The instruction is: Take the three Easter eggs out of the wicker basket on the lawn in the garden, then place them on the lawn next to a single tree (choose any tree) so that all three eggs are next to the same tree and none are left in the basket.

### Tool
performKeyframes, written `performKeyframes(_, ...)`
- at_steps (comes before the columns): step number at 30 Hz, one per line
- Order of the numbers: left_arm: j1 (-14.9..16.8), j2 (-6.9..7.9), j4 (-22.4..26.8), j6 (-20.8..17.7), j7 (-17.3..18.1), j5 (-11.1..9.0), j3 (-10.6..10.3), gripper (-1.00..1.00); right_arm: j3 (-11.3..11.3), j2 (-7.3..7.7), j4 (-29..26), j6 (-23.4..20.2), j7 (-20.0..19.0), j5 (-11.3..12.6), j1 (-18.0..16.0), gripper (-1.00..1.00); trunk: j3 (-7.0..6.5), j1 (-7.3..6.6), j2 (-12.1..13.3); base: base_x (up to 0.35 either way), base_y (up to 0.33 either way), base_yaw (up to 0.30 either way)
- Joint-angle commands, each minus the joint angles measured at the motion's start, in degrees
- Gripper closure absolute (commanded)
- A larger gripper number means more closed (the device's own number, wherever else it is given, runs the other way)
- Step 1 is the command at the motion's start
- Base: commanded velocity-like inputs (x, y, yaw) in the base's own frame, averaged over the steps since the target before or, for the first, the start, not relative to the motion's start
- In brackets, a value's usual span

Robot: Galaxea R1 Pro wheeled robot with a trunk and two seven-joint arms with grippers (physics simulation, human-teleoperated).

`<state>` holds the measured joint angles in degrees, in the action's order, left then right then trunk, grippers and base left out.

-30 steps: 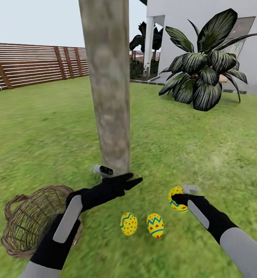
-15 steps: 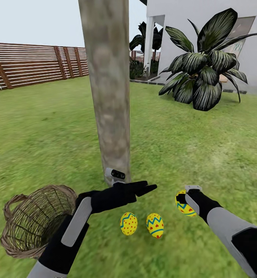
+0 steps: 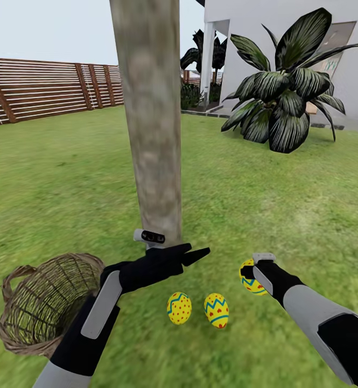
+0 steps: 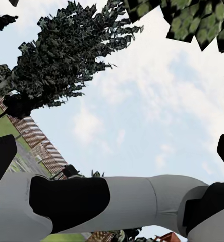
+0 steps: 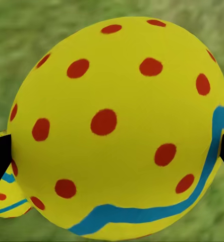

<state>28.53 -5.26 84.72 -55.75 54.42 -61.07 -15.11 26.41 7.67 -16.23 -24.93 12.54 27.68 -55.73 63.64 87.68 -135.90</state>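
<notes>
Two yellow Easter eggs (image 3: 179,308) (image 3: 216,310) lie on the lawn (image 3: 65,188) just in front of the grey-beige tree (image 3: 152,134) trunk. My right gripper (image 3: 248,276) is shut on the third egg (image 5: 117,126), holding it low over the grass to the right of the other two. A sliver of another egg (image 5: 3,201) shows beside it in the right wrist view. My left gripper (image 3: 199,249) hovers open and holds nothing near the trunk's base, above the two eggs. The wicker basket (image 3: 44,302) sits at lower left by my left forearm, with no eggs visible inside.
A low broad-leaved dark plant (image 3: 286,102) stands at back right before the white house (image 3: 356,64). A brown slat fence (image 3: 44,89) bounds the garden at back left. Open grass stretches to the right of the trunk.
My left gripper has drawn back slightly toward the trunk. My right gripper has lifted the egg a little up and to the left. The two eggs on the grass have stayed put.
</notes>
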Motion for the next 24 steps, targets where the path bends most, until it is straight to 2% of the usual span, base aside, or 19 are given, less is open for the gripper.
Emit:
performKeyframes(1, 0.04, -0.02, -0.05, -0.23, 0.09, -0.08, 0.0, -1.0, 0.48, 0.06, -0.12, -0.32, 0.43, 0.58, 0.0, 1.0, 0.23, 0.21, -0.44, 0.0, 0.0, 0.0)
performKeyframes(7, 0.04, -0.07, -0.08, -0.23, 0.02, -0.02, -0.01, -1.0, 0.48, 0.03, -0.09, -0.36, 0.4, 0.54, 0.0, 1.0, 1.31, 1.53, -2.84, 0.0, 0.0, 0.0)
performKeyframes(14, 0.02, -0.02, -0.08, 0.24, 0.68, -0.43, 0.18, -1.0, 0.49, -0.1, -0.2, -0.91, 0.21, 0.81, 0.0, 1.0, 1.31, 1.53, -2.84, 0.0, 0.0, 0.0)
performKeyframes(15, 0.03, -0.07, -0.11, 1.87, 0.69, -0.45, 0.08, -1.0, 0.49, -0.11, -0.2, -1.64, -0.35, 0.85, 0.0, 1.0, 1.31, 1.53, -2.84, 0.066, -0.086, 0.0)
performKeyframes(17, -0.01, -0.09, -0.19, 4.58, 0.69, -0.45, -0.13, -1.0, 0.34, 0.17, -0.15, -4.52, -4.08, 0.88, 0.0, 1.0, 1.31, 1.53, -2.84, 0.172, -0.202, 0.0)
performKeyframes(19, -0.01, -0.1, -0.22, 5.08, 0.69, -0.46, -0.45, -1.0, 0.19, 0.37, 0.0, -5.55, -5.63, 0.98, 0.0, 1.0, 1.31, 1.53, -2.84, 0.211, -0.246, 0.0)
performKeyframes(24, -0.02, -0.11, -0.41, 5.24, 0.68, -0.46, -1.37, -1.0, 0.16, 0.36, -0.01, -5.83, -6.07, 0.93, 0.0, 1.0, 1.31, 1.53, -2.84, 0.173, -0.199, 0.0)
